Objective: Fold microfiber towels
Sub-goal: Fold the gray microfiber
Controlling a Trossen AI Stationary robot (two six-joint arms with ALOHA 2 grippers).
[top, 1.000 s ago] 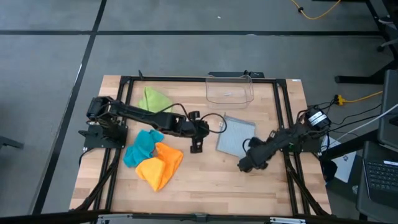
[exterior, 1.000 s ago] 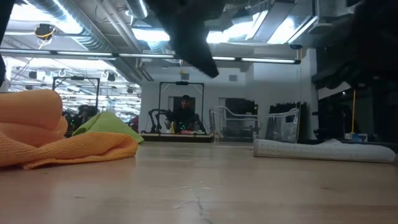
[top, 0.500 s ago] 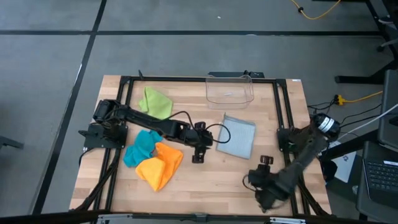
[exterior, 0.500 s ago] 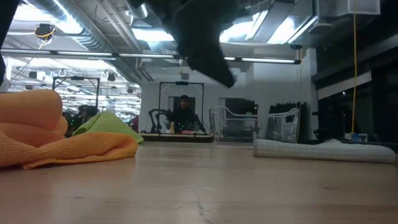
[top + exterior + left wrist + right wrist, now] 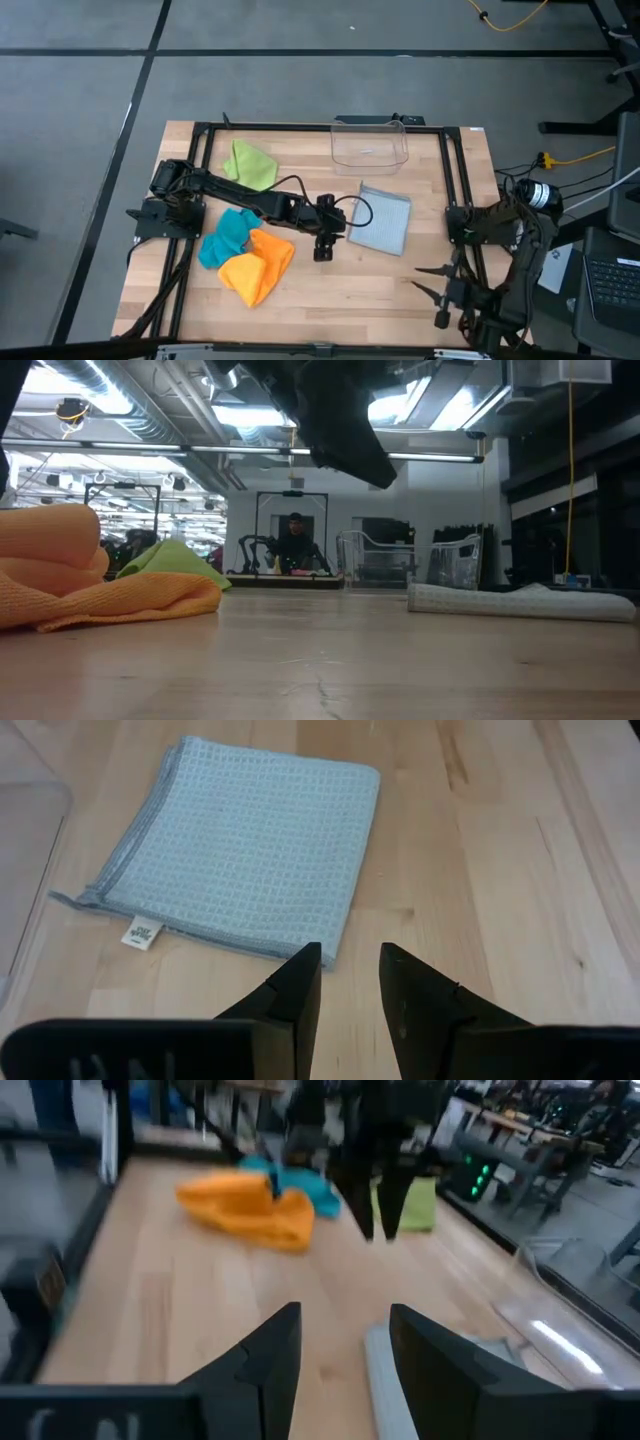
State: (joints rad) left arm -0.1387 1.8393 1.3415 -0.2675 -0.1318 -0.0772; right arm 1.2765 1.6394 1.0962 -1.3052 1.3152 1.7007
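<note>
Grey towel (image 5: pixel 383 219) lies folded flat mid-desk toward the right edge, below the bin (image 5: pixel 371 146). Your left gripper (image 5: pixel 322 250) hovers just off its near-left corner, fingers narrowly apart, empty — it's the nearer arm. Right gripper (image 5: pixel 432 295) sits at the desk's front-right corner, fingers apart, empty. Orange (image 5: pixel 256 264), teal (image 5: pixel 226 236) and green (image 5: pixel 249 163) towels wait crumpled at left.

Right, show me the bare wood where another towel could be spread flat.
Best patch: the front strip of the table, between the orange towel and the right gripper. A smaller one lies between the green towel and the clear bin. The middle is crowded: left gripper beside the folded grey towel, teal towel against the orange.
</note>
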